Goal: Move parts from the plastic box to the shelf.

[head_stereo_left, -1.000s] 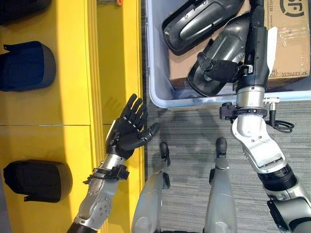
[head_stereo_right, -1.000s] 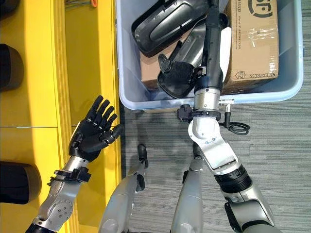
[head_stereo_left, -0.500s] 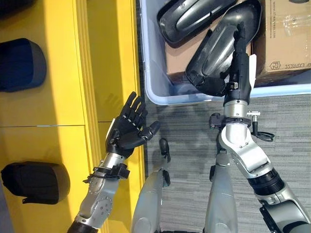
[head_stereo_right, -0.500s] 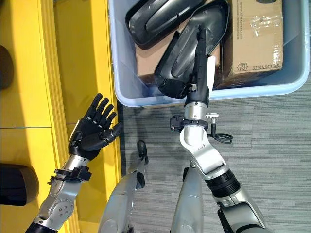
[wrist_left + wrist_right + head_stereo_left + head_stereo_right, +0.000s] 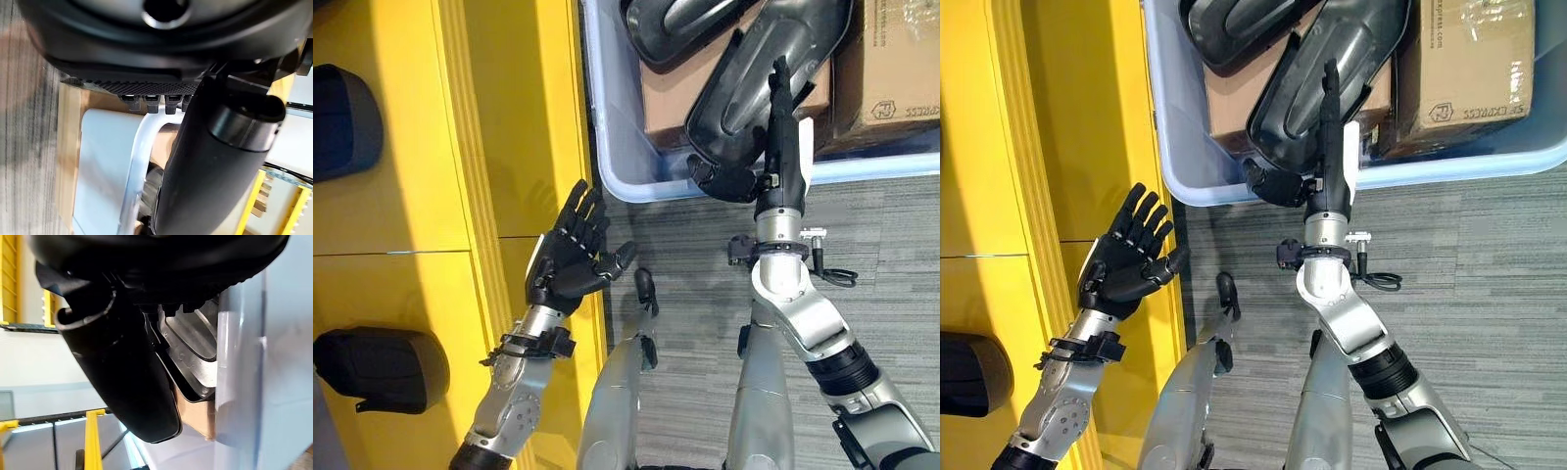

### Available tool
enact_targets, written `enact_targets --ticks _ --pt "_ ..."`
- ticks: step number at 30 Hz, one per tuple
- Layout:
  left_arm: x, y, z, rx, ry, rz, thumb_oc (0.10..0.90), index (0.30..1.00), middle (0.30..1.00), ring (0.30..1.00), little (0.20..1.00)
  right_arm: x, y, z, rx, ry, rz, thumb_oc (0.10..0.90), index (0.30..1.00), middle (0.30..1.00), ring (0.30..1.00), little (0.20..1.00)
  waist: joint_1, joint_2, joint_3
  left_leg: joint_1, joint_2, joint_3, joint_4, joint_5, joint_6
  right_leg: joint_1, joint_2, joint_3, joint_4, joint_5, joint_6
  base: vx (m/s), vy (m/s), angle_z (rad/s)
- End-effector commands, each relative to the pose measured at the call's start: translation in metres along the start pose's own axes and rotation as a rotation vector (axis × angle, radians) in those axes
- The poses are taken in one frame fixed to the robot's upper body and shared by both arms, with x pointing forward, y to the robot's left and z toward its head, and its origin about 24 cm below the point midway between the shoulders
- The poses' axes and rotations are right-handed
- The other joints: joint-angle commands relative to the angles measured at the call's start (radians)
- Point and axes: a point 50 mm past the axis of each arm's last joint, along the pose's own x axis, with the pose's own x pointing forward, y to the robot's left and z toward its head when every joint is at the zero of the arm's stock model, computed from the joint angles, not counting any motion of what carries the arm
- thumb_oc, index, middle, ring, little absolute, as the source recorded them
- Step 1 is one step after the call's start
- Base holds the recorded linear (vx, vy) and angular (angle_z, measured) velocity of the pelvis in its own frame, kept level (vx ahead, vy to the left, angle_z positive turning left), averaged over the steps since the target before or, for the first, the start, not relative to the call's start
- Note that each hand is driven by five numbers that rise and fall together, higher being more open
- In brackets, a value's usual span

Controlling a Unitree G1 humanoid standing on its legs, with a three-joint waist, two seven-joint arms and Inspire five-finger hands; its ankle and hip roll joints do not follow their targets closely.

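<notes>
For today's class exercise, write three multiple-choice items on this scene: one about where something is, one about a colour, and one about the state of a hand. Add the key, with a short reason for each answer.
1. Where is the black part that the right hand is reaching for?
A. On the yellow shelf
B. Inside the plastic box
C. On the carpet

2. What colour is the shelf?
A. Yellow
B. Green
C. White

3. How is the left hand?
A. Closed round a part
B. Pressed flat on the carpet
C. Open and holding nothing

Key:
1 B: the right hand is open at the black part, which lies inside the plastic box.
2 A: the shelf is yellow.
3 C: the left hand has its fingers spread beside the shelf edge, holding nothing.
</notes>
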Motion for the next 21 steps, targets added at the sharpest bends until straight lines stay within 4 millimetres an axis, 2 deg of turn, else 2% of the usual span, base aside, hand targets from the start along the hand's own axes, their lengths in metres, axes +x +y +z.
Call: enact_targets --ticks 1,3,4,5,6,9,10,12,13,16,18,19,20,21 --pt "0.003 -0.026 0.022 -0.066 -0.207 -0.084 0.9 1.0 1.0 1.0 1.0 0.009 0.001 0.026 -0.025 -0.166 0.025 0.9 1.0 1.0 1.0 1.0 -0.013 0.18 -0.001 -0.062 -0.041 -0.038 0.091 -0.127 0.022 0.002 0.027 -0.084 0.009 -0.112 -0.083 0.03 0.085 -0.02" --pt "0.003 -0.027 0.021 -0.074 -0.212 -0.088 0.9 1.0 1.0 1.0 1.0 0.008 0.003 0.025 -0.046 -0.167 0.029 0.9 1.0 1.0 1.0 1.0 -0.012 0.185 -0.001 -0.069 -0.044 -0.034 0.093 -0.128 0.024 -0.008 0.024 -0.081 0.009 -0.109 -0.083 0.05 0.067 0.01" --pt "0.002 -0.028 0.019 -0.077 -0.199 -0.089 0.9 1.0 1.0 1.0 1.0 0.006 0.004 0.021 -0.054 -0.154 0.025 0.9 1.0 1.0 1.0 1.0 -0.012 0.185 -0.001 -0.042 -0.049 -0.039 0.095 -0.151 0.02 0.017 0.021 -0.077 0.011 -0.134 -0.079 0.01 0.031 0.02" --pt "0.004 -0.028 0.022 -0.076 -0.214 -0.094 0.9 1.0 1.0 1.0 1.0 0.008 0.005 0.024 -0.056 -0.17 0.022 0.9 1.0 1.0 1.0 1.0 -0.011 0.188 -0.001 -0.072 -0.047 -0.031 0.093 -0.129 0.027 -0.013 0.023 -0.082 0.006 -0.107 -0.085 0.06 0.035 0.02" --pt "0.003 -0.028 0.019 -0.082 -0.201 -0.095 0.9 1.0 1.0 1.0 1.0 0.007 0.005 0.021 -0.049 -0.154 0.012 0.9 1.0 1.0 1.0 1.0 -0.009 0.189 -0.001 -0.054 -0.05 -0.035 0.097 -0.146 0.024 0.005 0.02 -0.077 0.008 -0.125 -0.081 0.01 0.023 0.04" --pt "0.003 -0.03 0.019 -0.087 -0.198 -0.101 0.9 1.0 1.0 1.0 1.0 0.011 -0.003 0.027 0.008 -0.19 -0.057 0.9 1.0 1.0 1.0 1.0 -0.007 0.197 -0.001 -0.067 -0.056 -0.037 0.098 -0.145 0.026 -0.01 0.018 -0.074 0.011 -0.119 -0.081 0.02 0.021 0.03" --pt "0.005 -0.03 0.022 -0.088 -0.21 -0.102 0.9 1.0 1.0 1.0 1.0 0.013 -0.005 0.031 0.012 -0.218 -0.068 0.9 1.0 1.0 1.0 1.0 -0.006 0.2 -0.001 -0.094 -0.055 -0.032 0.096 -0.127 0.03 -0.037 0.019 -0.078 0.009 -0.098 -0.085 0.0 0.0 0.0" --pt "0.004 -0.031 0.019 -0.089 -0.199 -0.1 0.9 1.0 1.0 1.0 1.0 0.013 -0.009 0.032 -0.002 -0.238 -0.094 0.9 1.0 1.0 1.0 1.0 -0.007 0.2 -0.001 -0.077 -0.059 -0.041 0.102 -0.148 0.022 -0.025 0.017 -0.068 0.02 -0.12 -0.078 0.01 0.027 0.04" --pt "0.007 -0.033 0.022 -0.087 -0.216 -0.104 0.9 1.0 1.0 1.0 1.0 0.015 -0.01 0.038 -0.014 -0.27 -0.107 0.9 1.0 1.0 1.0 1.0 -0.007 0.204 -0.001 -0.113 -0.057 -0.035 0.1 -0.125 0.028 -0.06 0.02 -0.071 0.017 -0.093 -0.084 0.0 0.0 0.0" --pt "0.005 -0.033 0.018 -0.098 -0.202 -0.095 0.9 1.0 1.0 1.0 1.0 0.014 -0.013 0.037 -0.095 -0.291 -0.147 0.9 1.0 1.0 1.0 1.0 -0.006 0.204 -0.001 -0.097 -0.06 -0.039 0.105 -0.148 0.021 -0.046 0.02 -0.061 0.024 -0.118 -0.076 0.02 0.008 0.0" --pt "0.005 -0.034 0.018 -0.098 -0.203 -0.094 0.9 1.0 1.0 1.0 1.0 0.015 -0.015 0.04 -0.125 -0.322 -0.167 0.9 1.0 1.0 1.0 1.0 -0.005 0.204 -0.001 -0.103 -0.059 -0.038 0.104 -0.148 0.022 -0.051 0.02 -0.06 0.022 -0.117 -0.077 -0.03 -0.011 0.01" --pt "0.008 -0.035 0.021 -0.092 -0.218 -0.098 0.9 1.0 1.0 1.0 1.0 0.017 -0.015 0.045 -0.15 -0.358 -0.185 0.9 1.0 1.0 1.0 1.0 -0.004 0.203 -0.001 -0.138 -0.056 -0.032 0.104 -0.127 0.027 -0.084 0.022 -0.066 0.019 -0.091 -0.081 0.0 0.0 0.0" --pt "0.006 -0.034 0.018 -0.094 -0.203 -0.097 0.9 1.0 1.0 1.0 1.0 0.015 -0.016 0.042 -0.162 -0.346 -0.187 0.9 1.0 1.0 1.0 1.0 -0.004 0.201 -0.001 -0.112 -0.058 -0.039 0.109 -0.149 0.021 -0.059 0.021 -0.061 0.026 -0.116 -0.076 0.0 0.0 0.0" --pt "0.006 -0.035 0.018 -0.094 -0.206 -0.103 0.9 1.0 1.0 1.0 1.0 0.017 -0.018 0.044 -0.199 -0.368 -0.193 0.9 1.0 1.0 1.0 1.0 -0.003 0.202 -0.001 -0.118 -0.058 -0.038 0.114 -0.149 0.021 -0.064 0.021 -0.061 0.028 -0.115 -0.076 0.06 -0.012 0.0"
